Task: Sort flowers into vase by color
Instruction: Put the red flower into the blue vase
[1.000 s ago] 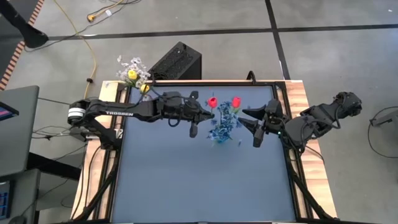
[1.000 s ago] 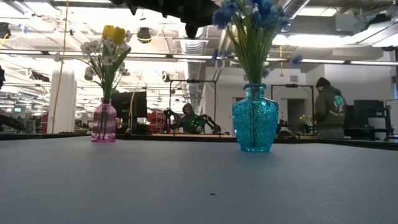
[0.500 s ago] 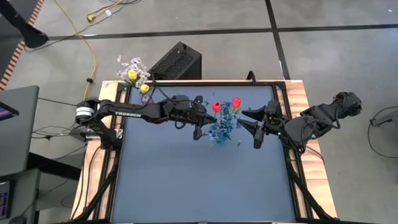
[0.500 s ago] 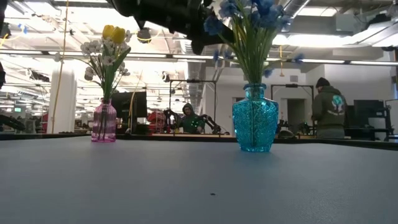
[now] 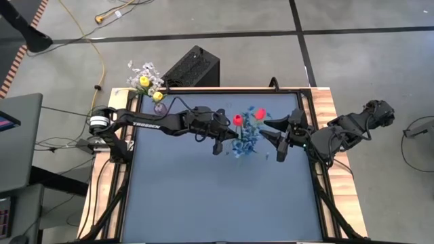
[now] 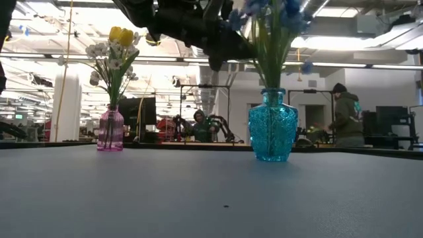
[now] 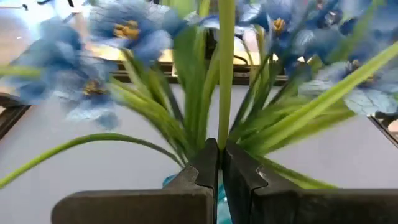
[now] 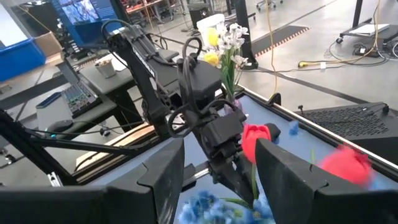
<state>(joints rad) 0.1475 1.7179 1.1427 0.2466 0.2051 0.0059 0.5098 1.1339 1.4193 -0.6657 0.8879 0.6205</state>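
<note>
Tulip (image 5: 237,119) has moved over the blue vase (image 6: 272,125), pinched in the left gripper (image 5: 218,147); release comes next; right gripper (image 5: 279,145) waits open.

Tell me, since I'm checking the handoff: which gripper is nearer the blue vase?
Left. The left gripper sits right beside the blue vase, shut on a red tulip stem. The right gripper waits open, off to the other side.

Teal vase (image 6: 272,125) below the left end effector (image 7: 219,163): faceted glossy glass; bench (image 5: 224,196) smooth matt; edges wood.
</note>
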